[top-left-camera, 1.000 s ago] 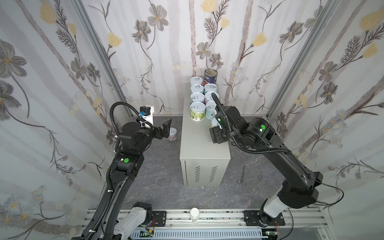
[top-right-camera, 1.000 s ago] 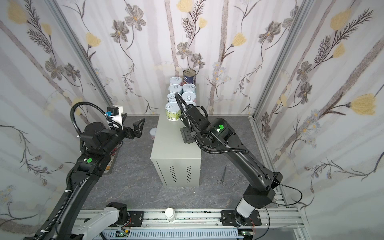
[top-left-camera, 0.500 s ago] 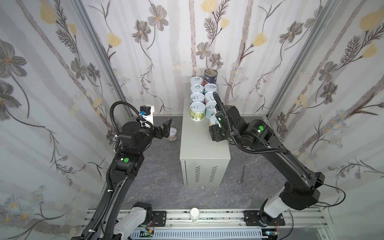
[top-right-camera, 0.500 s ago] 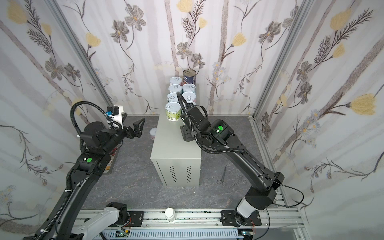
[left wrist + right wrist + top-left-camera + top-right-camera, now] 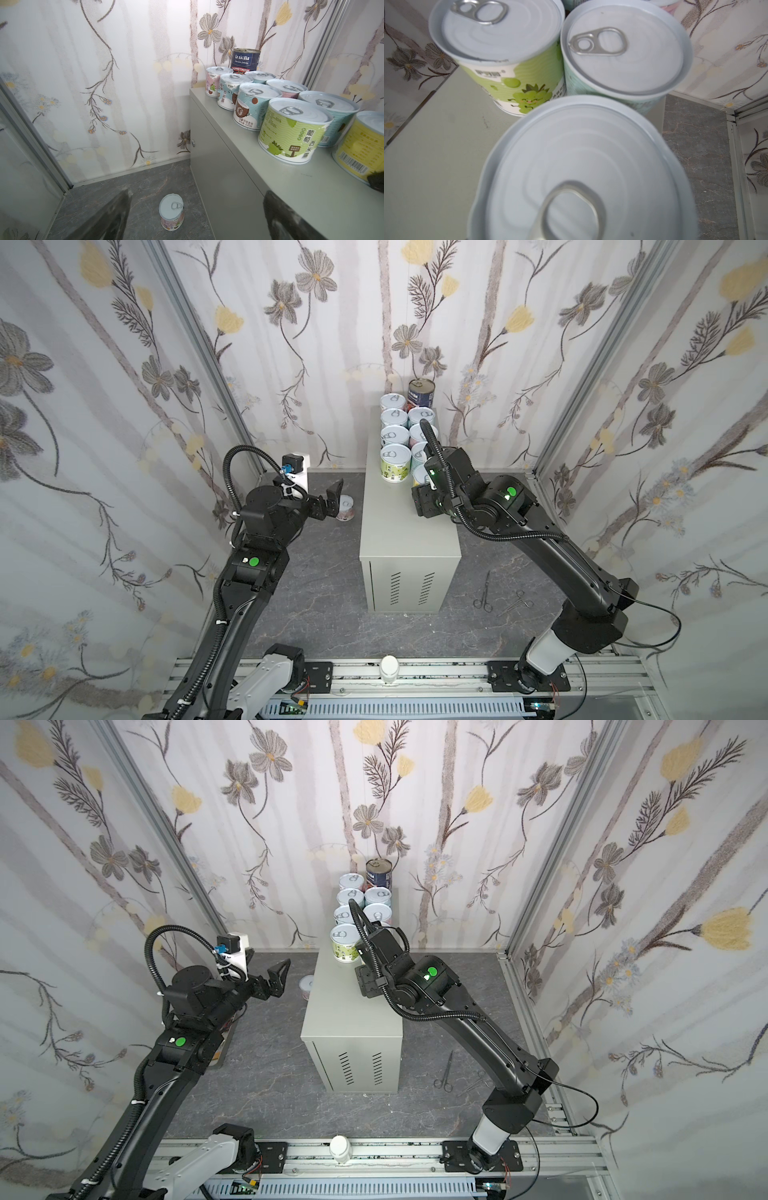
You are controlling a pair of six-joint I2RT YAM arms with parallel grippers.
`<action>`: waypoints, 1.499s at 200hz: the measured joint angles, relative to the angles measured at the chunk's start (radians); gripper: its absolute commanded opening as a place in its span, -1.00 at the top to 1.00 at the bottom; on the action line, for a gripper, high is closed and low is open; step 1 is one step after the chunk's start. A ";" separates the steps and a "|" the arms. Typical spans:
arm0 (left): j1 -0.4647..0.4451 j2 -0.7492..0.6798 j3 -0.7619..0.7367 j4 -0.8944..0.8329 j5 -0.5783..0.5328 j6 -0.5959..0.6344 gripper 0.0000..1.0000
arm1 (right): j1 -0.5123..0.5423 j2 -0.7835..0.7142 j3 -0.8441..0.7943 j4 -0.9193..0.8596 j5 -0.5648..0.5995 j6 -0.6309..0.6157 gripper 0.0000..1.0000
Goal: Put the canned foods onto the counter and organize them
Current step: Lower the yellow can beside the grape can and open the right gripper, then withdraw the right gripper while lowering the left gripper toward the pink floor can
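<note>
The near half of the bench (image 5: pixel 409 539) top is bare and open from above. Its far half is filled with cans (image 5: pixel 395 435), standing close together in two rows that reach the back wall (image 5: pixel 365 323). The right arm (image 5: pixel 494 502) hangs over the bench's right edge, directly above the nearest yellow can (image 5: pixel 361 149), and blocks that side. To the left of the bench, a strip of floor (image 5: pixel 324 572) runs to the back wall. One small can (image 5: pixel 345 508) stands there, and the left gripper (image 5: pixel 332 502), jaws wide apart, hovers well above its height. To the right of the bench, scissors (image 5: pixel 482 593) lie on otherwise open floor.
</note>
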 measured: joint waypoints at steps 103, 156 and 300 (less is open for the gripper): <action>-0.019 -0.024 -0.019 0.001 -0.032 0.027 -1.00 | -0.011 0.028 0.031 -0.001 -0.016 0.000 -0.38; -0.031 -0.037 -0.027 0.002 -0.053 0.044 -1.00 | -0.016 0.034 0.038 -0.003 -0.009 0.011 -0.84; -0.036 -0.070 -0.037 -0.013 -0.114 0.077 -1.00 | 0.018 -0.150 0.005 -0.053 0.014 0.056 -0.99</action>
